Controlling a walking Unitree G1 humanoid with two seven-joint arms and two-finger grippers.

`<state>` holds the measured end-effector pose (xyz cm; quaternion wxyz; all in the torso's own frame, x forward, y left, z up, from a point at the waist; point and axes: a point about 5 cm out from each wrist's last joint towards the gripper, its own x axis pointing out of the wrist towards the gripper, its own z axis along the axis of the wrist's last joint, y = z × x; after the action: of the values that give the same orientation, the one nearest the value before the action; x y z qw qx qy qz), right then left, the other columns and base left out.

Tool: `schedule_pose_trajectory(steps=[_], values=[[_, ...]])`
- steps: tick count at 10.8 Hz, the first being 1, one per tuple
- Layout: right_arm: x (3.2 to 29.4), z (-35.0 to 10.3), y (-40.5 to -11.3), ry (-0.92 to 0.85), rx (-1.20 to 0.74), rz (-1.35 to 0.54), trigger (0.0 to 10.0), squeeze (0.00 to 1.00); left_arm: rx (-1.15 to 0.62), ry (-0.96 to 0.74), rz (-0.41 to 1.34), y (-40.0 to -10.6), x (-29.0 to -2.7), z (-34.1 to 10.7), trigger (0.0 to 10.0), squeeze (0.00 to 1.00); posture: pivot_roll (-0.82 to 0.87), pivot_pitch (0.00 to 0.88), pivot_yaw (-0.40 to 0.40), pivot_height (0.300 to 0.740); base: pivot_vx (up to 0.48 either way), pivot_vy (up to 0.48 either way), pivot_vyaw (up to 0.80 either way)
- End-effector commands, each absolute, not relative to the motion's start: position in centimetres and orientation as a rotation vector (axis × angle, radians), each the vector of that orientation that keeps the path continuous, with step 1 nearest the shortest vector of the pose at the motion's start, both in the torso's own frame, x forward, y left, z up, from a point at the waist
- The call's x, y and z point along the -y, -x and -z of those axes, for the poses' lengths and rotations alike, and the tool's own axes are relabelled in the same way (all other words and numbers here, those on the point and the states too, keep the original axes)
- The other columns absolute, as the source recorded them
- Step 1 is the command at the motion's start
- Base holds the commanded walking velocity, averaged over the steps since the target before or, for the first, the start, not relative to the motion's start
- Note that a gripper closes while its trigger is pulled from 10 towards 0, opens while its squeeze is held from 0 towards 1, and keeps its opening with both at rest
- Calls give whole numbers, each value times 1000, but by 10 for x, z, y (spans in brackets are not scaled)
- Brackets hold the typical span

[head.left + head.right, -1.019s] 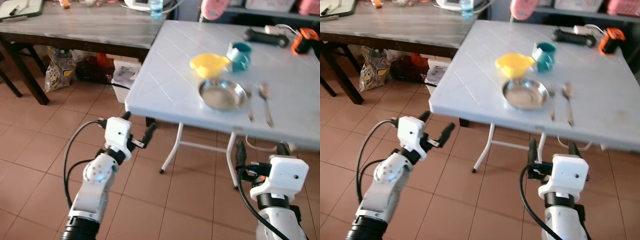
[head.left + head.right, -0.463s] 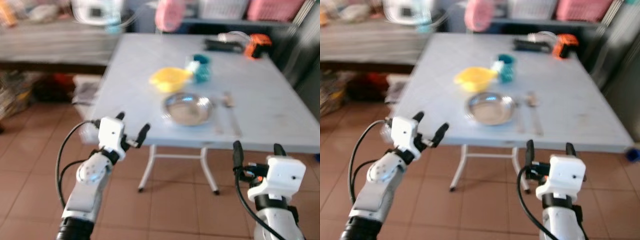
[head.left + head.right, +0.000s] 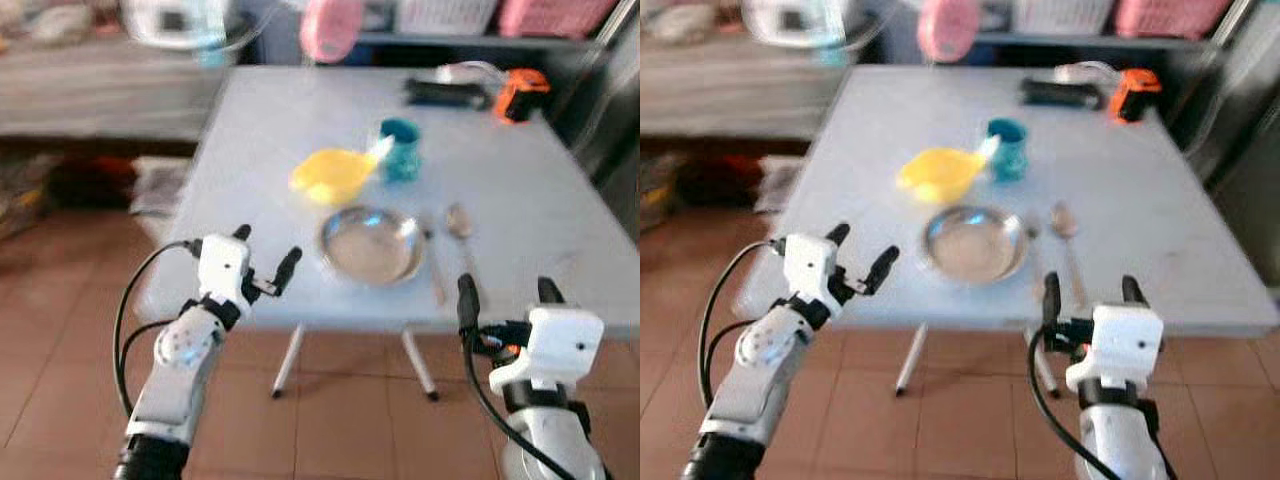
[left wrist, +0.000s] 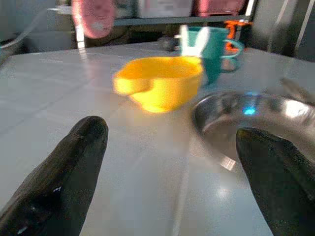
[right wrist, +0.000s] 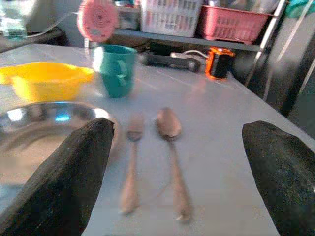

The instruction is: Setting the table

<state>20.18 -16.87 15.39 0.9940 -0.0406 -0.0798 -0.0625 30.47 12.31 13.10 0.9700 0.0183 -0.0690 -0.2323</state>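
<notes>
Right gripper (image 3: 500,292) hovering spread, empty | fork (image 5: 130,162) and spoon (image 5: 172,147) lying dead ahead, lengthwise | left gripper (image 3: 265,262) spread, empty, facing plate (image 3: 371,245)

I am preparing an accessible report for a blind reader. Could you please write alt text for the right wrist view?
A fork and a spoon lie side by side on a pale table, seen between the two open black fingers of the right tool. Beside the fork is a metal plate; behind it stand a yellow bowl and a teal mug.
</notes>
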Motion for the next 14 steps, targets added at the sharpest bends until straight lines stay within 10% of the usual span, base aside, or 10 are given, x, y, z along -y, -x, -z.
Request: schedule_pose_trajectory(steps=[1, 14], values=[[171, -151, -203, 89, 137, 118, 10000, 0, 139, -39, 491, -304, -117, -131, 10000, 0, 62, 119, -4, 740, 345, 0, 0], [164, -150, -242, -37, 41, 109, 10000, 0, 48, -155, 899, -312, -137, -153, 10000, 0, 90, 152, 14, 740, 19, 0, 0]])
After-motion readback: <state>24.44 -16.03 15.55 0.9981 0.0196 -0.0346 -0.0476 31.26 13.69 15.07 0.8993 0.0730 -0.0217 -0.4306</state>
